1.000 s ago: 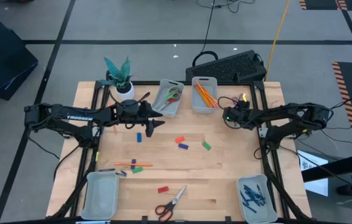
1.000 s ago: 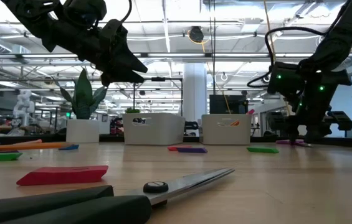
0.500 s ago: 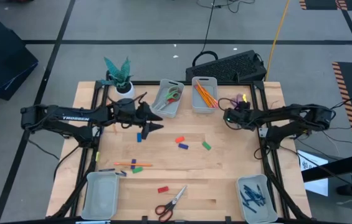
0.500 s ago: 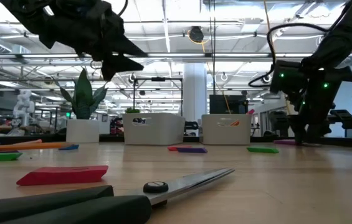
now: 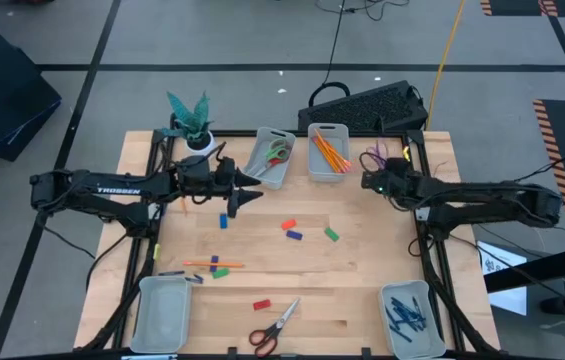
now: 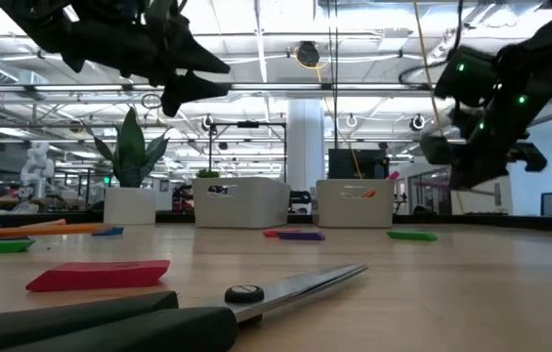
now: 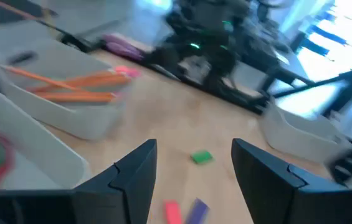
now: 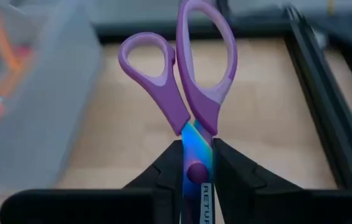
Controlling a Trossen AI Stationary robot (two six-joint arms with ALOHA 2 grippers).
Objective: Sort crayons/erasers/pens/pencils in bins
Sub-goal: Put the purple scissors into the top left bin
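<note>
Right pincer [image 8: 191,163] is clamped on the blades of purple scissors [image 8: 182,74], handles pointing away from the wrist, lifted off the surface near the back-right corner, just beside the pencil bin [image 5: 329,152]. Left pincer [image 5: 244,193] hovers w/ fingers apart and empty, in front of the bin holding red/green scissors [image 5: 271,157].

Step in hand, prob.: right arm carrying the scissors to a bin. Likely target is the one w/ scissors already in it, next bin over from the pencils. Next move calls for a short traverse toward it, then release above the rim w/o catching the handles on the wall.

Still loose on the surface [image 5: 362,270]:
- erasers mid-surface: red [image 5: 288,225], blue [image 5: 295,236], green [image 5: 331,234]; red one [image 5: 261,304] near the front
- orange pencil [image 5: 212,264] w/ green eraser [image 5: 221,272] at left
- red-handled scissors [image 5: 275,327] at front edge
- pens in front-right bin [image 5: 407,316]; front-left bin [image 5: 161,312] looks empty

Surface is pale wood w/ black frame rails; plant in white pot [image 5: 196,137] at back left, bare floor behind it. Room: grey floor w/ black tape lines; low view shows bright ceiling lights and an open workshop space.
</note>
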